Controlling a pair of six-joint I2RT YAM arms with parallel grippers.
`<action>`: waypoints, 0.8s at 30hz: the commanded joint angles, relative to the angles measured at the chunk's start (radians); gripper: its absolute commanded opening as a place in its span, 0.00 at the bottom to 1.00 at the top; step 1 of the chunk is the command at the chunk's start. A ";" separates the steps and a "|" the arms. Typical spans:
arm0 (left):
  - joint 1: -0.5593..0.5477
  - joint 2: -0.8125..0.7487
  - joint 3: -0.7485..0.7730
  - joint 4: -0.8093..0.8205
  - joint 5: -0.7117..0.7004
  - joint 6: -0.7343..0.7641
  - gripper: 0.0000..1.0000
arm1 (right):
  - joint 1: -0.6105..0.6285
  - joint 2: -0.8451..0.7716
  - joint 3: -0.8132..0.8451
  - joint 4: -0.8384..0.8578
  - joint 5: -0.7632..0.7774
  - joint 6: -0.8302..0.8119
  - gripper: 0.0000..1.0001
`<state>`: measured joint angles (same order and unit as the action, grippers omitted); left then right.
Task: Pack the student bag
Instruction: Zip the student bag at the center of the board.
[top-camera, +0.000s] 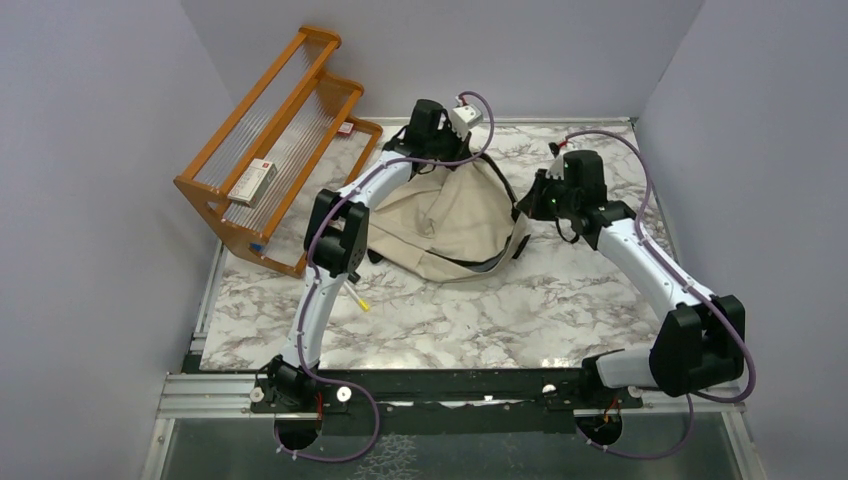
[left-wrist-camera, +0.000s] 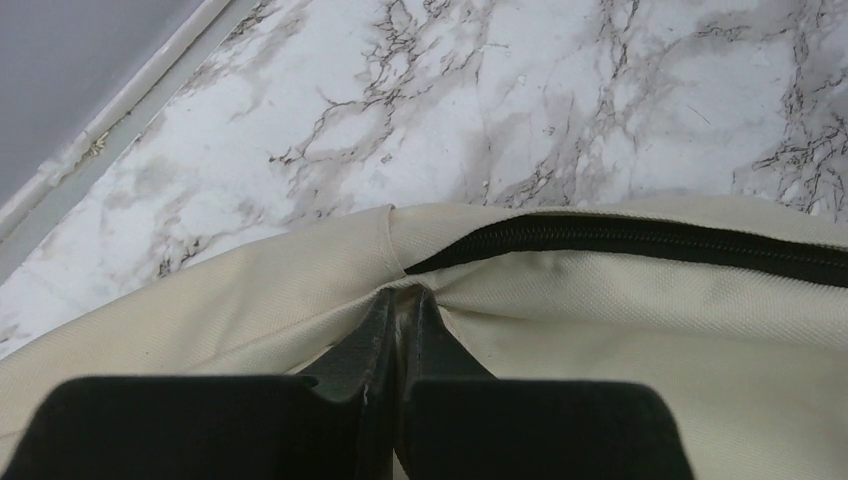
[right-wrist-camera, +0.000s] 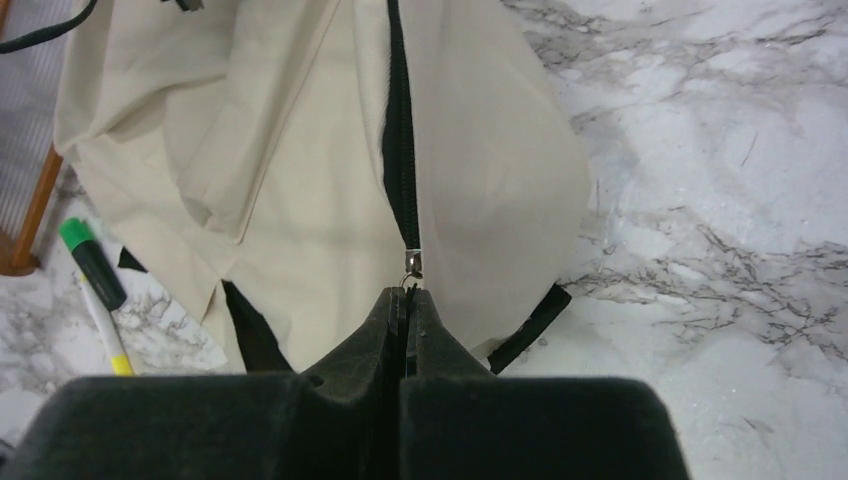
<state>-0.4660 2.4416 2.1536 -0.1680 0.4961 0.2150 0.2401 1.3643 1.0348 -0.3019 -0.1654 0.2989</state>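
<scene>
The student bag, cream canvas with black straps, lies slumped at the back middle of the marble table. My left gripper reaches over its far end. In the left wrist view this gripper is shut on a pinch of the bag's cream fabric, just below the end of a black zipper line. My right gripper is at the bag's right side. In the right wrist view it is shut on the pull of the metal zipper slider, with the closed black zipper running away from it.
An orange wooden rack stands at the back left with a small box on it. A yellow pen lies near the left arm. A green-capped highlighter lies beside the bag. Grey walls enclose the table.
</scene>
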 joint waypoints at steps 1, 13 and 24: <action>0.067 0.033 0.040 0.038 -0.155 -0.030 0.00 | -0.005 -0.065 -0.043 -0.076 -0.131 0.027 0.00; 0.083 -0.128 -0.189 0.220 0.167 -0.047 0.43 | -0.005 -0.109 -0.043 -0.058 -0.114 0.071 0.00; 0.064 -0.453 -0.605 0.446 0.209 -0.096 0.56 | -0.005 -0.050 0.043 -0.044 -0.128 0.059 0.00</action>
<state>-0.3943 2.1185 1.6199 0.1490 0.6960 0.1719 0.2348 1.3056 1.0203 -0.3416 -0.2646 0.3580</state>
